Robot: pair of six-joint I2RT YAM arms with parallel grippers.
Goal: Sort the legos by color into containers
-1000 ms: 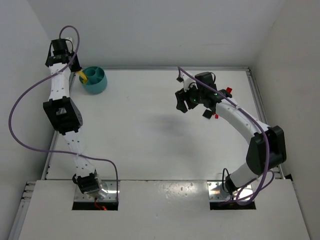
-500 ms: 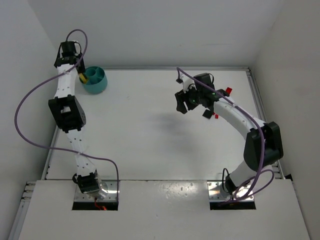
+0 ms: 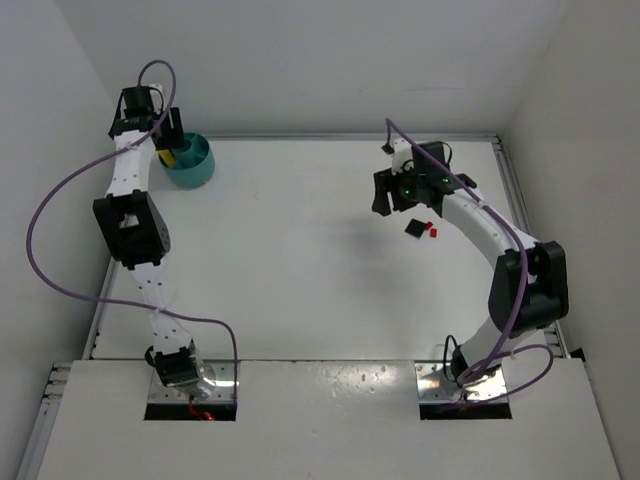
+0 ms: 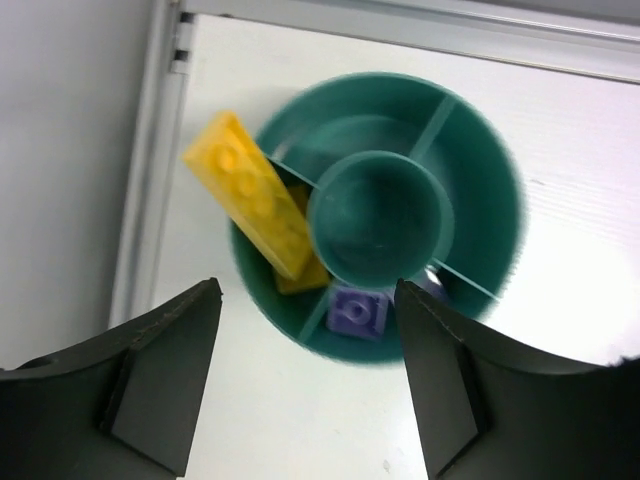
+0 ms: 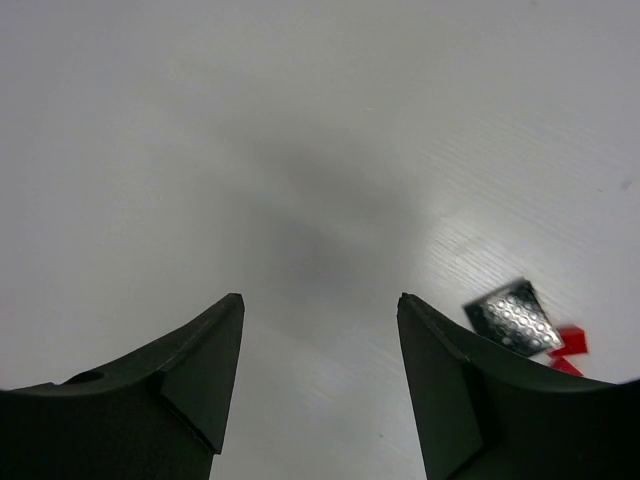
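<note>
As left gripper (image 4: 307, 300) hangs agape above bowl (image 4: 497, 185) | yellow lego (image 4: 250, 200) overhangs rim

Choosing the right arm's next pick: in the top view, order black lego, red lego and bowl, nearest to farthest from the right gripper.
1. Black lego, right side, close.
2. Red lego, just right of it.
3. Bowl, far left corner.

fixed overhead camera looks from the near edge across the whole surface (image 3: 300, 280); left wrist camera stares down at a slant, close, at the far-left-corner bowl (image 4: 492, 160); right wrist camera sits low over the black lego (image 5: 513, 318).
</note>
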